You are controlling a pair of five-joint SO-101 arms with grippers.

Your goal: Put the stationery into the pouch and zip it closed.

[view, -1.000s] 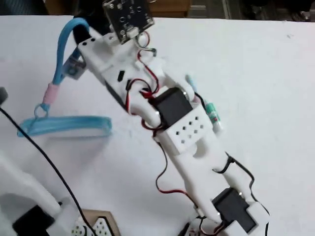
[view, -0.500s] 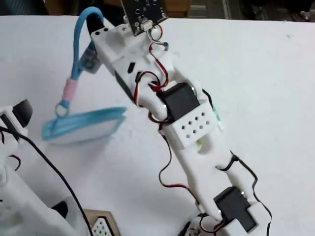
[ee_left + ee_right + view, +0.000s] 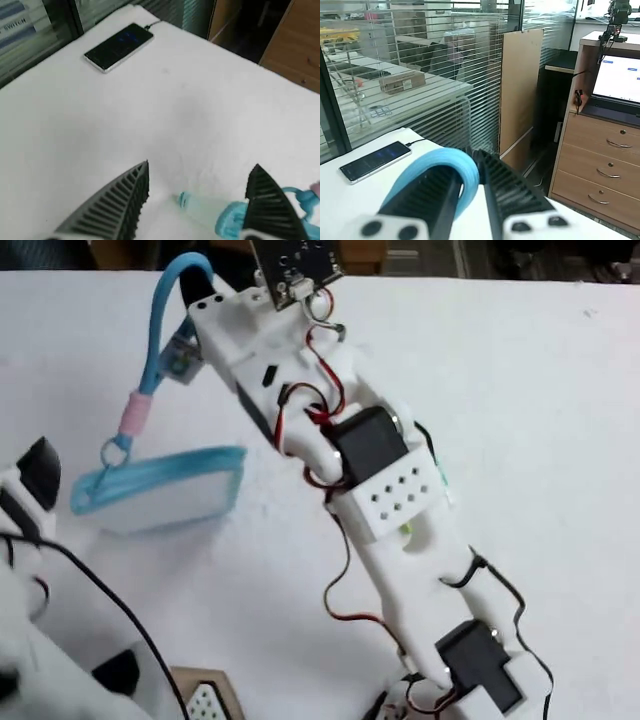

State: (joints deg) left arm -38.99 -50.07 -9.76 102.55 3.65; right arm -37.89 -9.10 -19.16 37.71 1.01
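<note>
While the right gripper (image 3: 470,160) pinches the blue strap (image 3: 160,330) at the far left of the table (image 3: 560,390), the pouch (image 3: 160,490) hangs from it, nearer and left. Just left of the pouch, the left gripper (image 3: 200,167) hovers with jaws spread wide.

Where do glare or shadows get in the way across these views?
High view: even light, just a soft shadow under the pouch on the table. Left wrist view: table evenly lit past the open left gripper, phone screen dark. Right wrist view: the laptop screen glows bright behind the right gripper.
</note>
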